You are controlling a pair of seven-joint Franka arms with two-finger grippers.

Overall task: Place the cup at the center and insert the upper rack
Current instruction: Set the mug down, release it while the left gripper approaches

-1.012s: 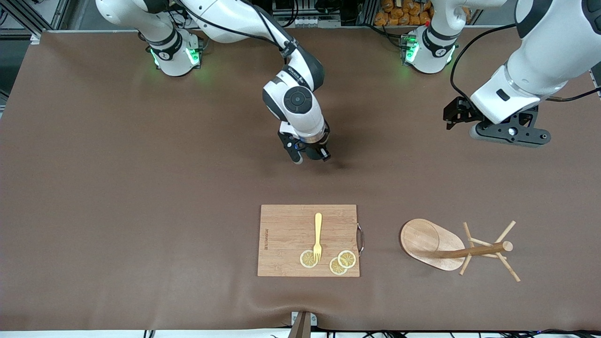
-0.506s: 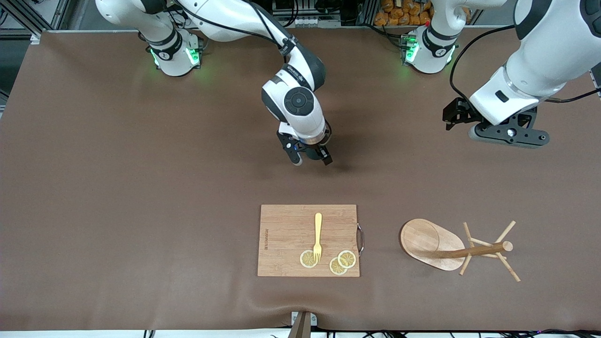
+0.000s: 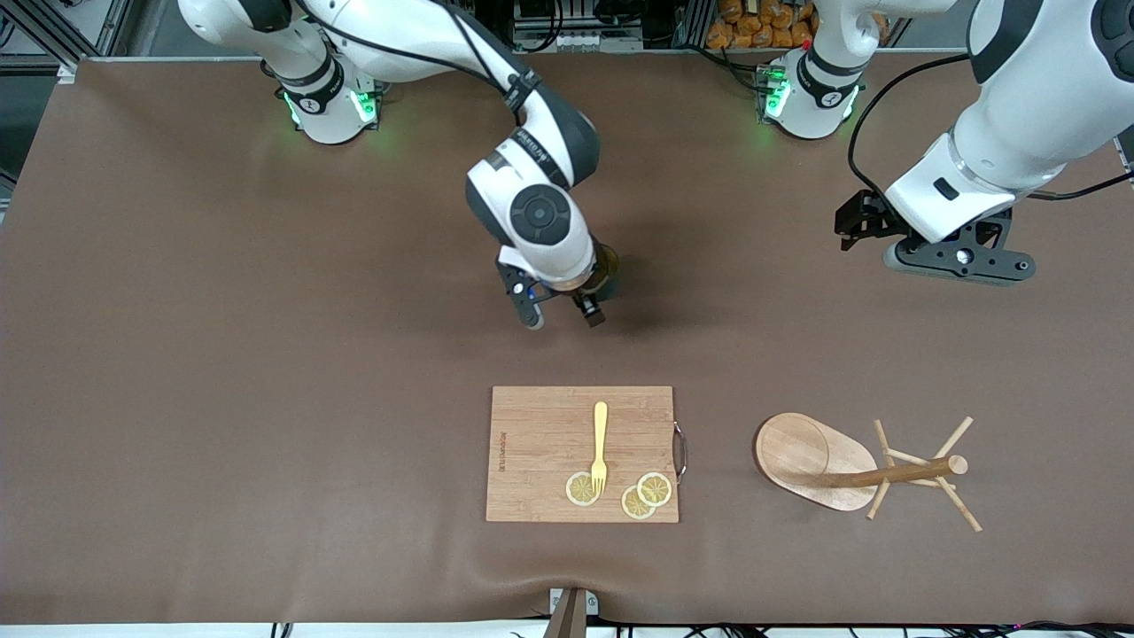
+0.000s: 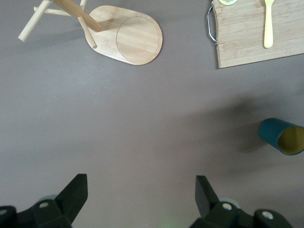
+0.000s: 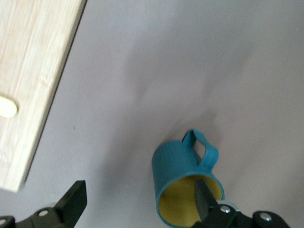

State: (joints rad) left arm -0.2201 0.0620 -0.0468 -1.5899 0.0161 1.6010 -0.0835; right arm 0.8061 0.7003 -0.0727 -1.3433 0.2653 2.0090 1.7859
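The teal cup (image 5: 176,176) stands upright on the brown table near its middle, with the handle (image 5: 205,151) showing. In the front view the cup (image 3: 609,264) is mostly hidden under the right wrist. My right gripper (image 3: 564,316) hangs open just above it. One of its fingers (image 5: 203,198) shows over the cup's yellow mouth, and the fingers do not grip it. The upper rack (image 3: 819,461) stands upright toward the left arm's end, pole and pegs (image 3: 921,471) raised above the table. My left gripper (image 4: 141,192) waits open above bare table, apart from the rack (image 4: 127,40).
A wooden cutting board (image 3: 540,443) lies nearer the front camera than the cup. It carries a yellow fork (image 3: 600,441) and three lemon slices (image 3: 654,488). Its metal handle (image 3: 679,450) faces the rack. The left wrist view also shows the cup (image 4: 280,136).
My right gripper has opened, let go of the cup and drawn up and a little aside, uncovering part of the cup. The left arm has barely moved.
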